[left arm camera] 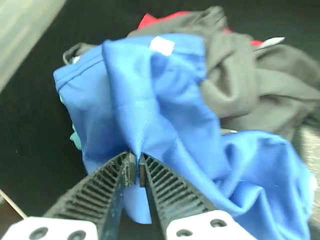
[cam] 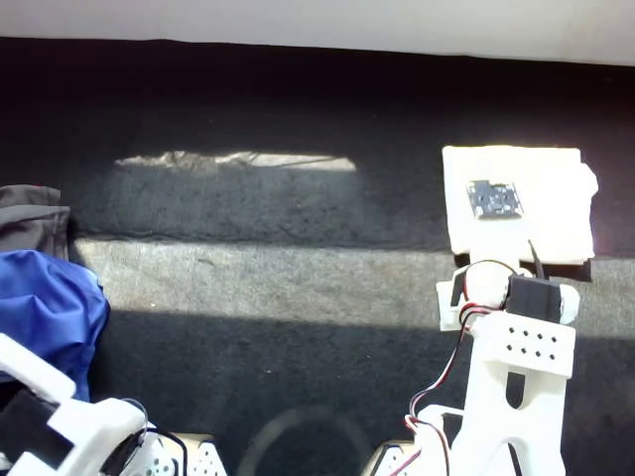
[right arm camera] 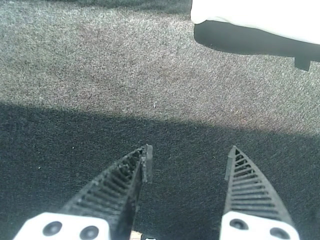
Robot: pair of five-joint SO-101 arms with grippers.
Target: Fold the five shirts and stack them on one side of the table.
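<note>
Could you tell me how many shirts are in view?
4: white shirt, folded, right side; blue shirt in left gripper; grey shirt behind it; red shirt beneath. Others may hide.

Table [cam: 298, 278] w/ dark felt-like cover, sunlit strips across it. Folded white shirt [cam: 536, 213] lies flat, far right. Left edge: crumpled heap, blue shirt [cam: 45, 307] touching grey shirt [cam: 30, 218], red shirt [left arm camera: 150, 20] showing at the grey one's edge.
</note>
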